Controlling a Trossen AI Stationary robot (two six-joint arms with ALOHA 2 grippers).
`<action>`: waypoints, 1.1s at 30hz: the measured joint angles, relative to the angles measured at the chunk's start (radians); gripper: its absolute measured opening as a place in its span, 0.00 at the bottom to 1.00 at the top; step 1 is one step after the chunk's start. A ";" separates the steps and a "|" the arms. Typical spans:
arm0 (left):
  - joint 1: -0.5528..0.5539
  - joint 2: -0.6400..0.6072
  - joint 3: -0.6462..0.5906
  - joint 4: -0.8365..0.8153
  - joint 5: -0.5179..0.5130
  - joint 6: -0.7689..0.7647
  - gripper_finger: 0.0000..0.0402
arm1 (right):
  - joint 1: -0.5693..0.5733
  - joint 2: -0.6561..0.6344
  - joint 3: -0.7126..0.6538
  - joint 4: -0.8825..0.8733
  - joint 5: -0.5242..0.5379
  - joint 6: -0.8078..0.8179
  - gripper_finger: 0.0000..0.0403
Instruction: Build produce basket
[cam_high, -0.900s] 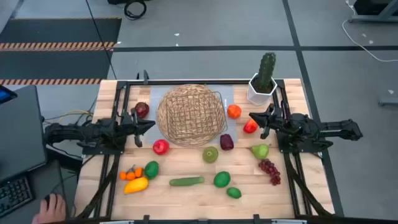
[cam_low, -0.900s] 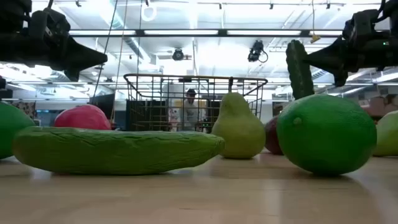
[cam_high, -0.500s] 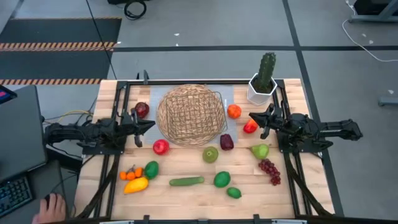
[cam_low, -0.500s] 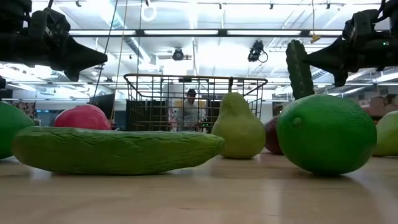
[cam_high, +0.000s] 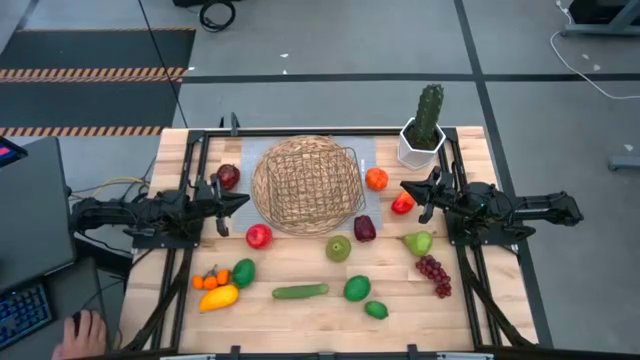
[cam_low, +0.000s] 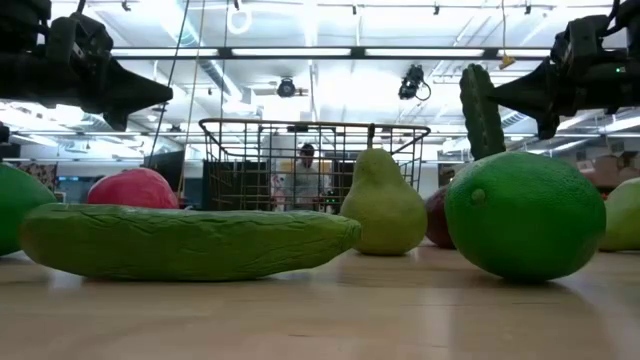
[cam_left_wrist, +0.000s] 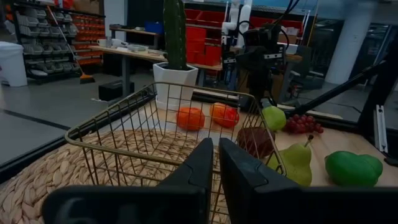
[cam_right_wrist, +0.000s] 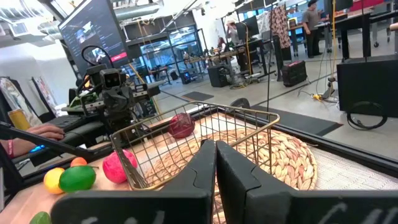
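Observation:
The basket, gold wire walls over a round tan woven base, stands at the middle of the table's far half. The produce lies around it on the table: apples, a plum, an orange, a pear, grapes, limes, a cucumber and a mango. My left gripper hovers shut just left of the basket, pointing at it. My right gripper hovers shut to the basket's right, over a red fruit. In the low view both hang well above the table.
A white pot with a green cactus stands at the far right corner. Black frame rails run along the table's left and right sides. A person's hand rests by a keyboard off the table's near left corner.

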 joint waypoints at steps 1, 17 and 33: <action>0.000 0.000 0.000 0.000 0.000 0.000 0.09 | 0.000 0.000 0.000 0.000 0.000 0.000 0.05; 0.000 0.000 0.000 0.000 0.000 0.000 0.09 | 0.000 0.000 0.000 0.000 0.000 0.000 0.05; 0.000 0.000 0.000 0.000 0.000 0.000 0.09 | 0.000 0.000 0.000 0.000 0.000 0.000 0.05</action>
